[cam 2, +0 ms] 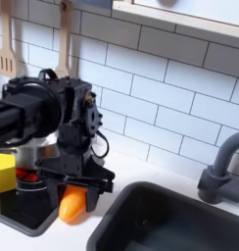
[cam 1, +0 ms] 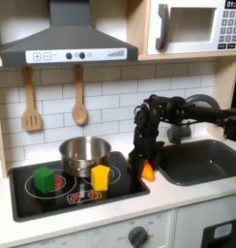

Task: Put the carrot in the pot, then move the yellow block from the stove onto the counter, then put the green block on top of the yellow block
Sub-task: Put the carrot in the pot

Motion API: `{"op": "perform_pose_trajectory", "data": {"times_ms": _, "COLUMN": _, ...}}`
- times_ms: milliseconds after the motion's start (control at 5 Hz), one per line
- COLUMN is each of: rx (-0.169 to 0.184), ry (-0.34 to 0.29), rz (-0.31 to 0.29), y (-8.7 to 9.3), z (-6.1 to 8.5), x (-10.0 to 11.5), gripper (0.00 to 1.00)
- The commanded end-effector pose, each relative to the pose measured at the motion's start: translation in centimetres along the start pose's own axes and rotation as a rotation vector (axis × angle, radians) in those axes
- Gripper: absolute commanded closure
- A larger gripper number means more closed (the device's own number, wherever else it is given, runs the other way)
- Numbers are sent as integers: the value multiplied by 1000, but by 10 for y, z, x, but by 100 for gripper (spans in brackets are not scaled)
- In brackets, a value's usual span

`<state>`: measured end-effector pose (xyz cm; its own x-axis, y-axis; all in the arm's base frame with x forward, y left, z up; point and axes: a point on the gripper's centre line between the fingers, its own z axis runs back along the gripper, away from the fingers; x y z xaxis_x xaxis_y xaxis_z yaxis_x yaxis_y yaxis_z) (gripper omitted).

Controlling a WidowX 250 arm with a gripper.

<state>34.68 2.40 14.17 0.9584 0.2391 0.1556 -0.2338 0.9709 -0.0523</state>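
Nearest the first exterior view's camera, the yellow block (cam 1: 100,176) and the green block (cam 1: 44,179) are seen on the stove (cam 1: 28,205), apart from each other, neither moved yet. The carrot (cam 1: 147,171) is seen at the stove's right edge in the first exterior view, beside the sink (cam 1: 202,160), with the claw (cam 1: 145,165) down on it. In the second exterior view the claw (cam 2: 74,184) is closed, still fairly wide, around the carrot's (cam 2: 71,205) upper part; whether it is lifted off the table (cam 1: 101,215) can't be told. Further back, the pot (cam 1: 84,153) is seen on the rear of the stove, seemingly empty. Judged progress: step one at the grasp stage, carrot not yet in the pot. Both block moves are left to do.
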Motion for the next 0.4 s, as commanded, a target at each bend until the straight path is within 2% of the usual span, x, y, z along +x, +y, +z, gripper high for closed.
{"op": "perform_pose_trajectory", "data": {"times_ms": 0, "rx": -55, "ry": 6, "rz": -1, "y": 6, "z": 18, "x": -1, "gripper": 100}}
{"op": "perform_pose_trajectory", "data": {"times_ms": 200, "rx": -60, "ry": -9, "rz": 3, "y": 12, "z": 25, "x": 2, "gripper": 100}}
